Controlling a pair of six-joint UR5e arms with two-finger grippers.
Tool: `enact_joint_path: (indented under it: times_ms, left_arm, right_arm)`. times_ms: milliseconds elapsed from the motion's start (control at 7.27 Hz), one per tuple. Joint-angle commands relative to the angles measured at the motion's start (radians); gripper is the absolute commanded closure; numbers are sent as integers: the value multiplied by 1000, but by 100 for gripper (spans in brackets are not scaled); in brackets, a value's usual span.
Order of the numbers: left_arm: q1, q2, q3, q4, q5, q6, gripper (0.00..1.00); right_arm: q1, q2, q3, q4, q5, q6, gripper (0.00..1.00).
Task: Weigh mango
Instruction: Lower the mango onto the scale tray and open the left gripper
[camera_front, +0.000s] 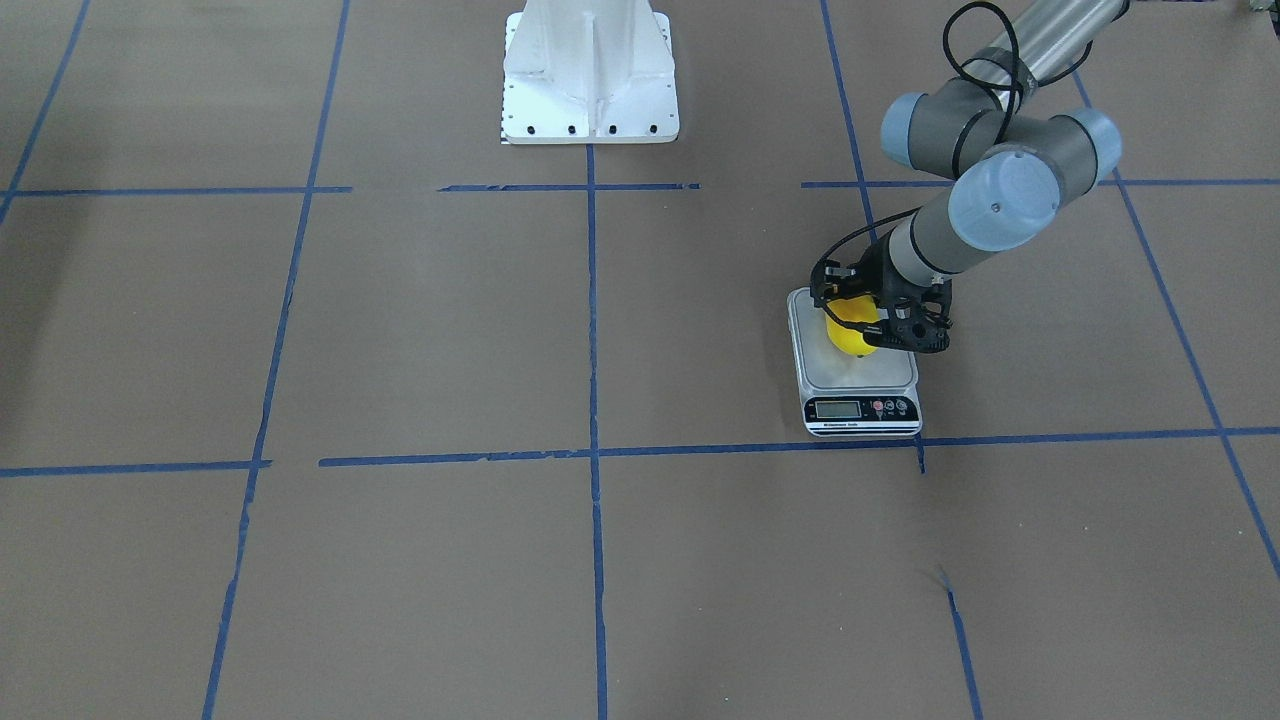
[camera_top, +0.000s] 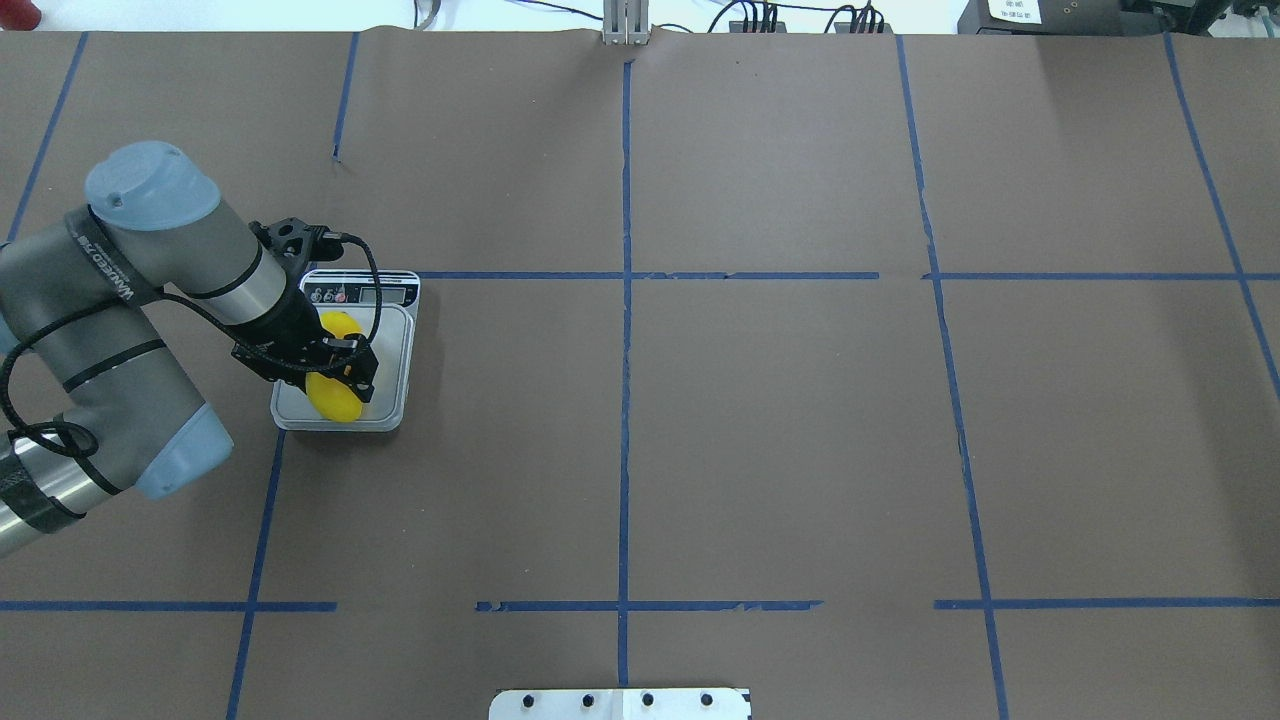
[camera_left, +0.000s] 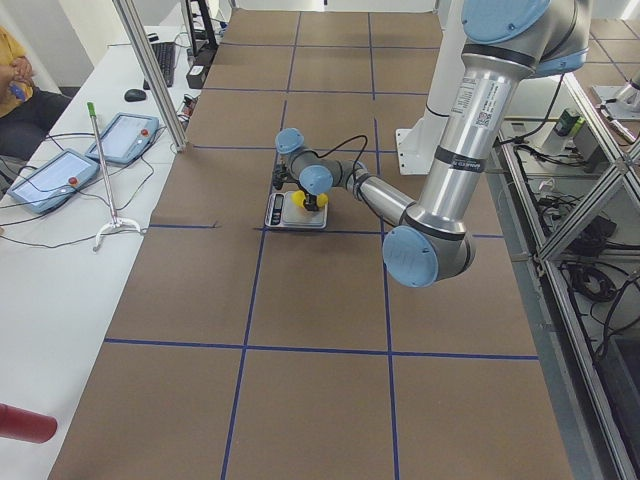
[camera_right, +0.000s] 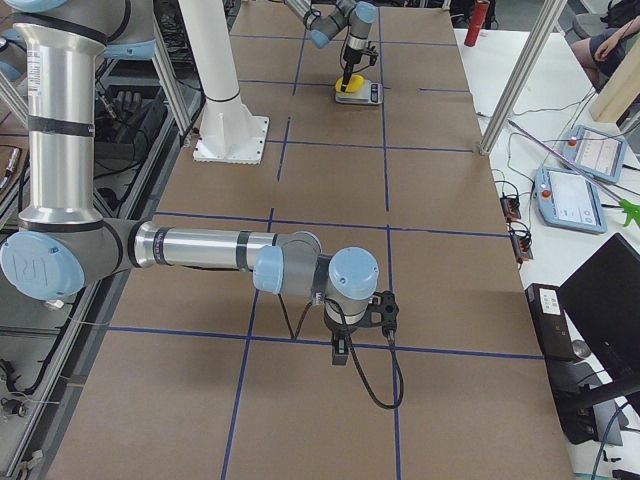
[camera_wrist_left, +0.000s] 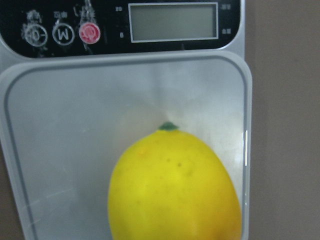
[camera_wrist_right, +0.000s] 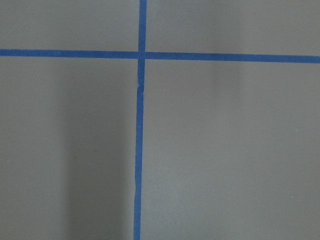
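The mango, glossy bright yellow with a small green stem end, is over the near half of the silver platform of the scale. I cannot tell if it rests on the platform or hangs just above it. My left gripper reaches down over the scale with its fingers on either side of the mango, shut on it. In the front-facing view the gripper straddles the mango above the scale. The display looks blank. My right gripper hangs low over bare table far from the scale; I cannot tell if it is open or shut.
The white robot base stands at the middle of the table's robot side. Blue tape lines divide the brown table cover into squares. Operator tablets and cables lie on a side bench beyond the table's far edge.
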Motion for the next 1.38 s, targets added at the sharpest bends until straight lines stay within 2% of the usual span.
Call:
enact_joint_path:
  times_ms: [0, 275, 412, 550, 688, 825, 1238]
  left_arm:
    - [-30, -16, 0, 6, -6, 5, 100]
    - [-32, -17, 6, 3, 1, 5, 100]
    - [-32, -16, 16, -1, 1, 6, 91]
    - [-30, -16, 26, -3, 1, 8, 60]
    - [-30, -19, 30, -5, -2, 8, 44]
    - [-30, -25, 29, -2, -8, 6, 0]
    - [-65, -25, 0, 26, -9, 3, 0]
  right_arm:
    - [0, 0, 0, 0, 0, 0, 0]
    - [0, 0, 0, 0, 0, 0, 0]
    - [0, 0, 0, 0, 0, 0, 0]
    - [0, 0, 0, 0, 0, 0, 0]
    - [0, 0, 0, 0, 0, 0, 0]
    - [0, 0, 0, 0, 0, 0, 0]
    - [0, 0, 0, 0, 0, 0, 0]
